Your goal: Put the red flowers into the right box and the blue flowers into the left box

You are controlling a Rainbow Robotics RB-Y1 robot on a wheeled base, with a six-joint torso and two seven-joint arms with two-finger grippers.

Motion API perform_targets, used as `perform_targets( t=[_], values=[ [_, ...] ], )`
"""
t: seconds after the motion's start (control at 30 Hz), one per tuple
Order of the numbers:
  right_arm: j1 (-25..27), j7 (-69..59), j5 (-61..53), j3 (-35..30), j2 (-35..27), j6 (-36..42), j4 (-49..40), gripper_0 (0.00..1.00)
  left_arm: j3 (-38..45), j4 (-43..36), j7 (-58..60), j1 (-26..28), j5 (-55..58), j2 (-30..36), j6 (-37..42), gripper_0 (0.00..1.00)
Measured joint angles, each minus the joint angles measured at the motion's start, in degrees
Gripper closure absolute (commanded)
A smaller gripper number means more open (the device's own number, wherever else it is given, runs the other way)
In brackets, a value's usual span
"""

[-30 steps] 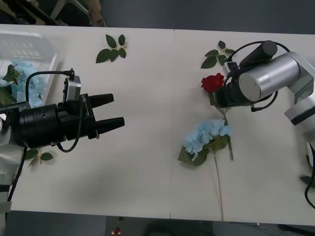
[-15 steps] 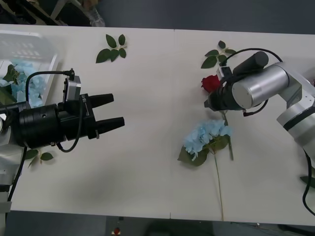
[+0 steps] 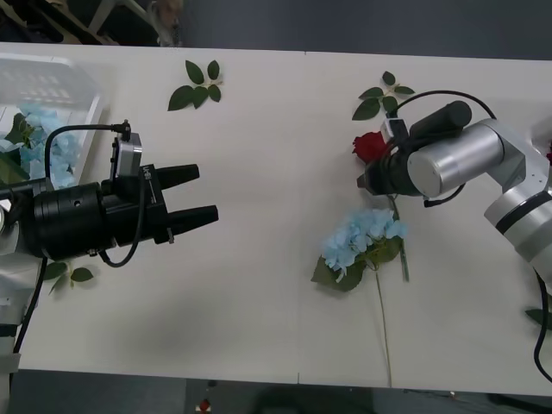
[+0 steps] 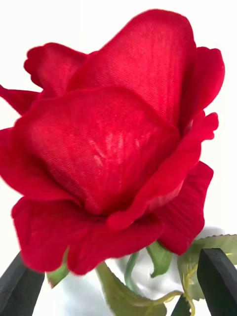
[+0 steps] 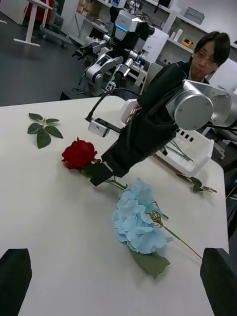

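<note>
One red rose lies on the table's right half, its bloom large and close in the right wrist view. My right gripper is low over the stem just behind the bloom, open, one black finger on each side of the stem. The left wrist view shows that gripper beside the rose. A blue hydrangea lies just nearer than the rose. My left gripper hovers open and holds nothing over the table's left half. The left box holds blue flowers. The right box stands beyond the right arm.
Loose green leaf sprigs lie at the back centre, behind the rose and under the left arm. The hydrangea's long stem runs toward the table's front edge. Bare tabletop lies between the two arms.
My right arm has swung a little left and lower over the rose's stem. The rose has barely shifted. The left arm has not moved.
</note>
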Motion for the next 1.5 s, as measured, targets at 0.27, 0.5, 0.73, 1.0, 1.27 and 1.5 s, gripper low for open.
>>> perform_targets(
  t=[0.27,0.5,0.73,1.0,1.27,1.5],
  values=[
    [-0.1,2.0,0.0,2.7,0.0,-2.7,1.2,0.25,0.0,0.0,0.0,0.0,0.0,0.0,0.0,0.00],
    [-0.1,2.0,0.0,2.7,0.0,-3.6,1.6,0.50,0.0,0.0,0.0,0.0,0.0,0.0,0.0,0.00],
    [-0.3,3.3,0.0,2.7,0.0,-4.1,2.4,0.89,0.0,0.0,0.0,0.0,0.0,0.0,0.0,0.00],
    [-0.4,3.3,0.0,2.7,0.0,-5.1,2.9,1.00,0.0,0.0,0.0,0.0,0.0,0.0,0.0,0.00],
    [-1.7,3.3,-1.2,2.7,0.0,-5.0,4.7,1.00,0.0,0.0,0.0,0.0,0.0,0.0,0.0,0.00],
    [-3.7,3.3,-4.0,-1.1,0.0,2.0,5.1,1.00,0.0,0.0,0.0,0.0,0.0,0.0,0.0,0.00]
  ],
)
